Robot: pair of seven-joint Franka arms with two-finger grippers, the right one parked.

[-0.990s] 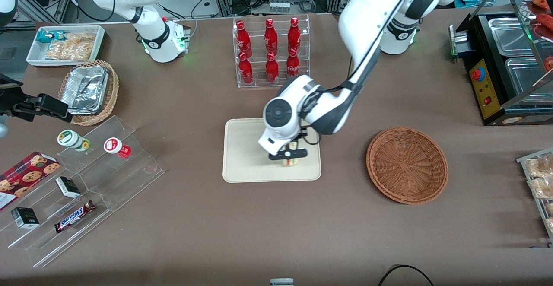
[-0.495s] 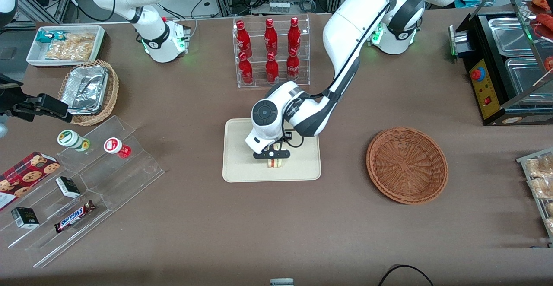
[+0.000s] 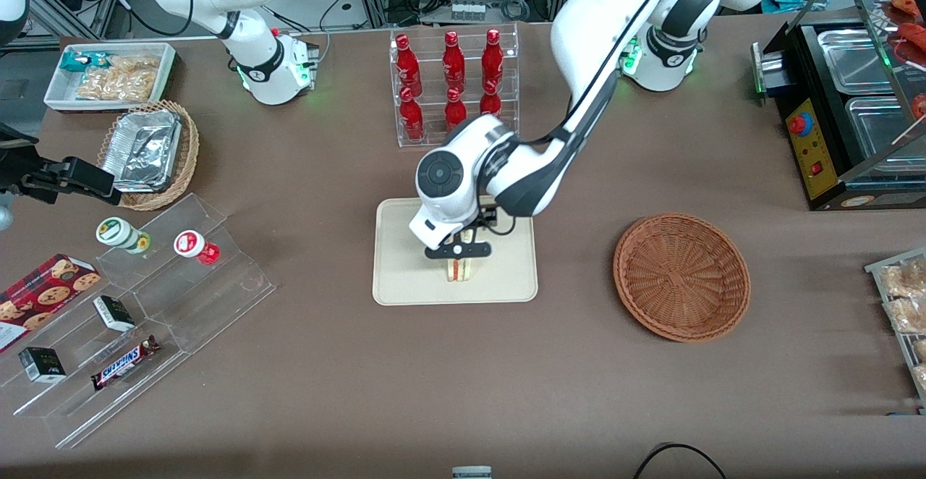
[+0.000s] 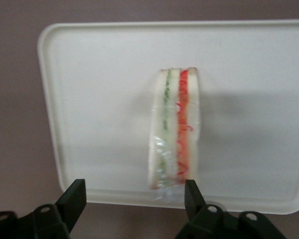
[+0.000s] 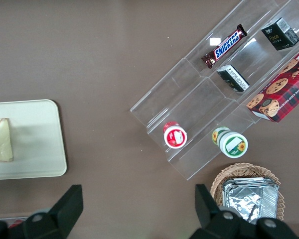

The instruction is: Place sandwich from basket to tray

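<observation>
On the tray [image 3: 405, 276], the sandwich [image 3: 460, 269] now lies released; the spread hand [image 3: 458, 250] has risen.

White-bread sandwich [image 4: 175, 132] on edge on cream tray [image 4: 89, 99], round reddish-brown basket [image 3: 681, 276] well apart.

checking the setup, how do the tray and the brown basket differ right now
The tray is flat, cream and rectangular with rounded corners; the basket is round, woven and reddish-brown. The tray holds the sandwich, while the basket holds nothing. The gripper hangs open above the tray, over the sandwich, and nothing is over the basket, which lies toward the working arm's end of the table. Both sit on the brown table and have low rims.
</observation>
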